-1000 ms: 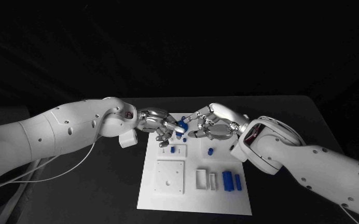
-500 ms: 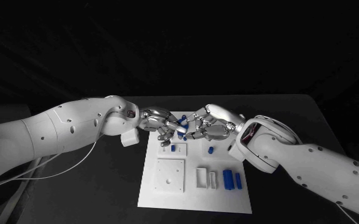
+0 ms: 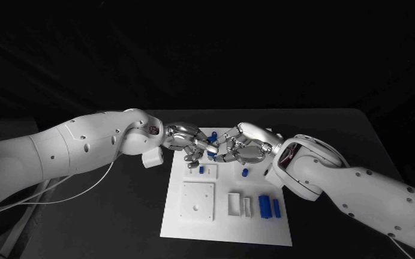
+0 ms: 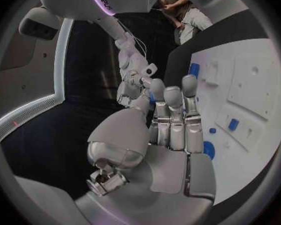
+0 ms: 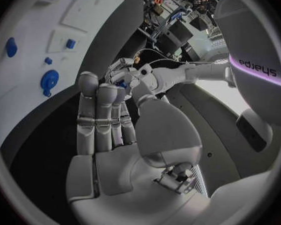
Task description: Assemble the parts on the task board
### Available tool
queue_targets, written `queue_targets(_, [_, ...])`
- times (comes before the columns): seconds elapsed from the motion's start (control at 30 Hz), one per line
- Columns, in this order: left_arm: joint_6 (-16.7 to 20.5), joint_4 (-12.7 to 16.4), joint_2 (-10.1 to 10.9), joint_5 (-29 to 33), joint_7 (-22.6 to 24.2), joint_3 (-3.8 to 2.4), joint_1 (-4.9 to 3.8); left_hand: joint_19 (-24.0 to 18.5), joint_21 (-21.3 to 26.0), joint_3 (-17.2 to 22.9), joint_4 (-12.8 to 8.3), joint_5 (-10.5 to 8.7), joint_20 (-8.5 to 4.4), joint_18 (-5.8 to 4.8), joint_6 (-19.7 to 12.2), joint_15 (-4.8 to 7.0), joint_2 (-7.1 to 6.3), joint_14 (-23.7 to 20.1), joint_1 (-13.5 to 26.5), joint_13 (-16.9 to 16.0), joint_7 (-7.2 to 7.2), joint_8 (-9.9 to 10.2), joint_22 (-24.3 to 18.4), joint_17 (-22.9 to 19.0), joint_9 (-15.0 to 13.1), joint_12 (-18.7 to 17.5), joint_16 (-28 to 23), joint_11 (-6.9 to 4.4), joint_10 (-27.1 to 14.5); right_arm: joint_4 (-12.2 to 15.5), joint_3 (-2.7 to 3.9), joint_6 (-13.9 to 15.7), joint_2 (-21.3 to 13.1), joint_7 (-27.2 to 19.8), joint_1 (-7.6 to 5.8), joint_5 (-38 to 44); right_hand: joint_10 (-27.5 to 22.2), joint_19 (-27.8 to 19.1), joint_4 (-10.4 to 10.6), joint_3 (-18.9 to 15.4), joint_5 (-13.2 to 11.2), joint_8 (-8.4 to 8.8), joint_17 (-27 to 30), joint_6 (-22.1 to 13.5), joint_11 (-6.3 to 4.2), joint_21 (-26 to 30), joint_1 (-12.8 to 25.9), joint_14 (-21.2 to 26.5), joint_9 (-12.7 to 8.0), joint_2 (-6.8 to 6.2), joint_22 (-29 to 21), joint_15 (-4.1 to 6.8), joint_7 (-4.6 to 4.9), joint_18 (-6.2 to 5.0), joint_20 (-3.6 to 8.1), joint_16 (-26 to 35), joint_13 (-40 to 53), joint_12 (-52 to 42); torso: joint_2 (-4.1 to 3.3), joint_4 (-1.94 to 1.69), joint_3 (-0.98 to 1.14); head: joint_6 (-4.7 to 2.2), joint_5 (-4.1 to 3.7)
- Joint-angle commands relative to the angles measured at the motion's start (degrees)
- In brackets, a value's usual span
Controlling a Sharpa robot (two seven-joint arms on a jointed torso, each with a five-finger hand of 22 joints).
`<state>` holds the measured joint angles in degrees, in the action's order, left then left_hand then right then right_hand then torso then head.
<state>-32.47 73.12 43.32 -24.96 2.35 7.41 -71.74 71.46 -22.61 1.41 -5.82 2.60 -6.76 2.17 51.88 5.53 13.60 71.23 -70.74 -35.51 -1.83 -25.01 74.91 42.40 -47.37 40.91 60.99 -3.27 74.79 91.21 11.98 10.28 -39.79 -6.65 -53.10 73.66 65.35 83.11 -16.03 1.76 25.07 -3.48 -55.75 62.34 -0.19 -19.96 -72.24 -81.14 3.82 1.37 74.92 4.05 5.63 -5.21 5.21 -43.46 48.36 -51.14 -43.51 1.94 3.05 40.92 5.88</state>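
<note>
Both hands meet fingertip to fingertip over the board's (image 3: 226, 226) far end, left hand (image 3: 183, 139) holding and right hand (image 3: 244, 145) about to close on a blue part (image 3: 211, 138) between them, its long axis unclear, sockets directly below.

Board (image 3: 226, 230) white, sits on black table (image 3: 104, 223). Parts on it blue: two upright bars (image 3: 262, 207) near the front edge, small pieces (image 3: 244, 172) mid-board, a round one (image 5: 50, 80) in right wrist view. Blue part (image 3: 210, 139) between the hands too. Left hand (image 3: 183, 139) and right hand (image 3: 241, 144) silver, arms white. Grey cable (image 3: 78, 190) by left arm. Backdrop black.
</note>
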Motion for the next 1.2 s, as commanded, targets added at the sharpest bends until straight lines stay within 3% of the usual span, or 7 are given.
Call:
queue_targets(0.03, [0.43, 0.15, -0.18, -0.1, 0.48, -0.03, 0.01, 0.46, 0.25, 1.82, -2.22, 0.15, 0.0, -0.69, 0.0, -0.07, 1.35, -0.11, -0.86, 0.07, 0.58, -0.22, 1.03, -0.09, -0.07, 0.01, 0.24, 0.27, 0.24, -0.01, -0.22, -0.88, 0.18, 0.17, 0.04, 0.36, 0.12, -0.38, -0.11, 0.3, -0.47, -0.1, -0.08, 0.64, -0.34, -0.29, 0.13, -0.32, 0.06, 0.49, 2.4, 0.22, -0.02, 0.43, 0.08, -0.07, 0.12, 0.36, 0.0, 0.08, 0.01, 0.01, -0.03])
queue_targets(0.53, [0.39, 0.23, -0.4, -0.05, 0.3, -0.03, 0.0, 0.46, 0.26, 1.77, -2.16, 0.15, 0.0, -0.7, -0.02, -0.07, 1.32, -0.11, -0.83, 0.08, 0.59, -0.24, 1.03, -0.11, -0.06, 0.01, 0.24, 0.26, 0.25, -0.45, -0.61, -0.02, 0.63, 0.4, 0.04, 0.37, 0.23, -0.38, 0.16, -0.22, -1.31, -0.11, -0.21, 0.81, -0.38, -0.43, 0.59, -0.44, 0.05, 0.95, 2.36, 0.24, -0.11, 0.47, 0.1, 0.01, 0.3, 0.43, -0.01, 0.06, 0.06, 0.29, 0.07])
queue_targets(0.7, [0.2, 0.41, -0.42, 0.07, 0.19, -0.03, 0.0, 0.46, 0.26, 1.77, -2.16, 0.15, 0.0, -0.7, -0.02, -0.07, 1.32, -0.11, -0.83, 0.08, 0.59, -0.24, 1.03, -0.11, -0.06, 0.01, 0.24, 0.26, 0.25, -0.9, -0.66, 1.32, 0.88, 1.29, 0.04, 1.05, 0.35, -0.24, -0.19, 0.77, -2.56, -0.12, -0.32, 2.81, -0.71, -1.07, -0.38, -0.59, 0.15, 1.53, 2.49, 0.46, -0.64, 0.54, 0.29, -0.01, 0.41, 0.49, -0.01, 0.06, 0.04, 0.36, 0.25])
queue_targets(0.77, [0.19, 0.48, -0.42, 0.1, 0.14, -0.03, 0.0, 0.47, 0.27, 1.74, -2.13, 0.15, 0.0, -0.7, -0.03, -0.07, 1.33, -0.12, -0.84, 0.09, 0.59, -0.26, 1.03, -0.12, -0.06, 0.01, 0.25, 0.26, 0.25, -1.0, -0.68, 1.66, 0.94, 1.5, 0.04, 1.3, 0.45, -0.22, -0.26, 1.63, -4.13, -0.17, -0.4, 3.91, -0.91, -1.31, -0.9, -0.61, 0.26, 1.58, 2.53, 0.59, -0.98, 0.61, 0.4, -0.01, 0.43, 0.57, -0.02, 0.06, 0.03, 0.38, 0.29])
queue_targets(1.2, [0.24, 0.6, -0.47, 0.21, -0.1, -0.03, 0.0, 0.49, 0.35, 1.53, -1.88, 0.15, -0.02, -0.73, -0.13, -0.06, 1.34, -0.15, -0.92, 0.15, 0.59, -0.43, 1.03, -0.25, 0.02, 0.01, 0.33, 0.26, 0.26, -1.16, -0.76, 2.09, 1.16, 1.9, 0.04, 2.04, 1.07, -0.15, -0.03, 3.39, -4.37, -0.2, -0.9, 7.52, -1.45, -2.07, -0.25, -0.74, 0.73, 1.2, 2.57, 0.96, -2.0, 1.09, 0.83, 0.05, 0.72, 1.05, 0.01, 0.05, 0.04, 0.53, 0.13])
